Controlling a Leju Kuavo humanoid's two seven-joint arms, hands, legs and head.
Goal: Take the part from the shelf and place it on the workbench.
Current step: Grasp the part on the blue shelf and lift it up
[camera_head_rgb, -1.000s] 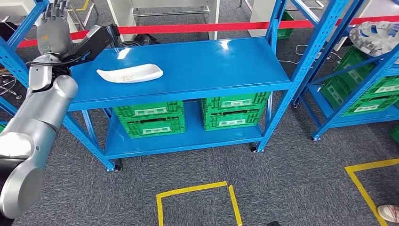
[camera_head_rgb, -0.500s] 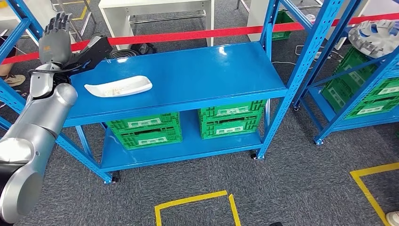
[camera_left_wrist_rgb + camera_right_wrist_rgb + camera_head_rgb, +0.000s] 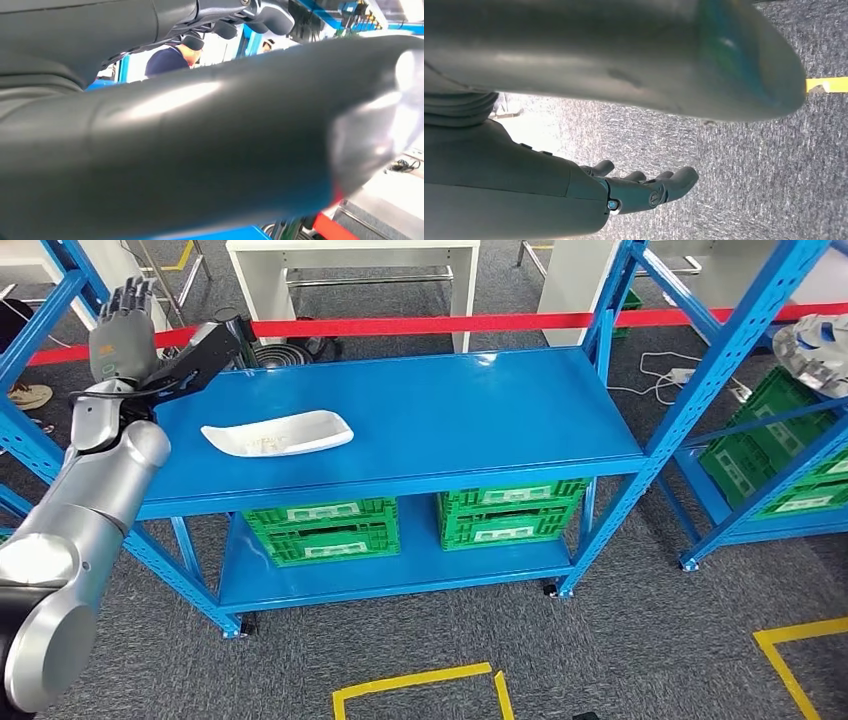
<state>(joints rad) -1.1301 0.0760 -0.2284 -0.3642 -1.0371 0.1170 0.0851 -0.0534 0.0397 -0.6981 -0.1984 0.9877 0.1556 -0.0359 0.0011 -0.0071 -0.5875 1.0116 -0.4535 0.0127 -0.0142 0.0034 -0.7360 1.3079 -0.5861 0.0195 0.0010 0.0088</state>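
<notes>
- the right hand (image 3: 574, 200) comes in from the picture's left edge, its dark fingers (image 3: 674, 182) a little curled and apart, holding nothing.
- its thick grey thumb (image 3: 624, 55) stretches across much of the frame, blurred.
- beyond lies grey carpet (image 3: 749, 175).
- a strip of yellow tape (image 3: 826, 85) crosses the carpet.

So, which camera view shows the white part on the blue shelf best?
The head view shows it best: the white part lies whole and unobstructed on the top board of the blue shelf, beside the raised left hand. The left wrist picture is mostly a dark blurred shape, and the right wrist view looks at carpet.
</notes>
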